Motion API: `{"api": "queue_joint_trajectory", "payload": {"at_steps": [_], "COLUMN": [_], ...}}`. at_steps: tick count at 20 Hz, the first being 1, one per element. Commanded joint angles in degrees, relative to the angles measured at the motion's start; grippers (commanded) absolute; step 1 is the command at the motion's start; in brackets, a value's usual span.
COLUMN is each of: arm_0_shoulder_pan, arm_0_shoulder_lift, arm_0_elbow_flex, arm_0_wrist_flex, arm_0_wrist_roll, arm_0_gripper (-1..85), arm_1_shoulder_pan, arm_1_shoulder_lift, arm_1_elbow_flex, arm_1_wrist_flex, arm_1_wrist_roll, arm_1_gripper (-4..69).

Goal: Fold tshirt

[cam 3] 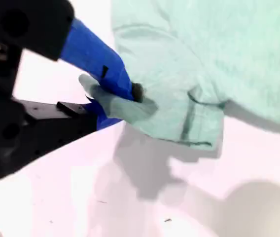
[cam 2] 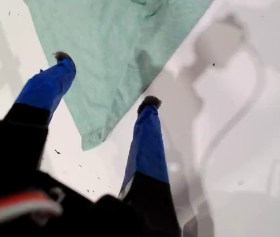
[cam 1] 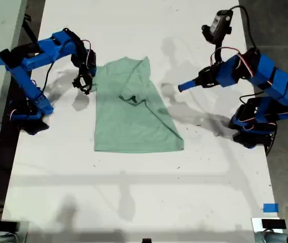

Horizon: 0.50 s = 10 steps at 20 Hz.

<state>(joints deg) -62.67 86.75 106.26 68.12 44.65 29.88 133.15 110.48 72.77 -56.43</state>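
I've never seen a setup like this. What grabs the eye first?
The mint-green tshirt, partly folded in the middle of the white table. A blue arm stands on each side: my second claw pinches the shirt's edge at the exterior view's left, while my first claw hangs open over its opposite edge.

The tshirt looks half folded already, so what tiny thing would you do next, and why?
Probably lift my second gripper a little and carry the pinched sleeve edge across the tshirt. The second wrist view shows its jaws shut on cloth at the shirt's edge, on the exterior view's left. My first gripper hangs open, holding nothing, above the white table.
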Motion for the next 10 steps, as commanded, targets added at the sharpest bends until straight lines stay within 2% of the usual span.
{"api": "queue_joint_trajectory", "payload": {"at_steps": [1,5,8,10], "arm_0_shoulder_pan": [-0.62,9.76,18.54,22.41], "arm_0_shoulder_lift": [14.15,13.45,-2.99,-20.39], "arm_0_elbow_flex": [-1.49,-10.99,-26.81,-45.79], "arm_0_wrist_flex": [2.72,1.41,0.70,4.04], "arm_0_wrist_roll": [-0.26,-2.90,-4.92,-5.19], "arm_0_gripper": [0.1,0.1,0.1,0.1], "arm_1_shoulder_pan": [-0.53,-0.53,-0.79,-1.32], "arm_1_shoulder_lift": [2.46,2.55,2.55,2.55], "arm_1_elbow_flex": [0.18,1.05,1.14,1.58], "arm_1_wrist_flex": [-2.20,-2.29,-2.55,-2.72], "arm_1_wrist_roll": [0.88,1.58,2.29,3.08], "arm_1_gripper": [29.4,29.1,29.0,28.9]}}
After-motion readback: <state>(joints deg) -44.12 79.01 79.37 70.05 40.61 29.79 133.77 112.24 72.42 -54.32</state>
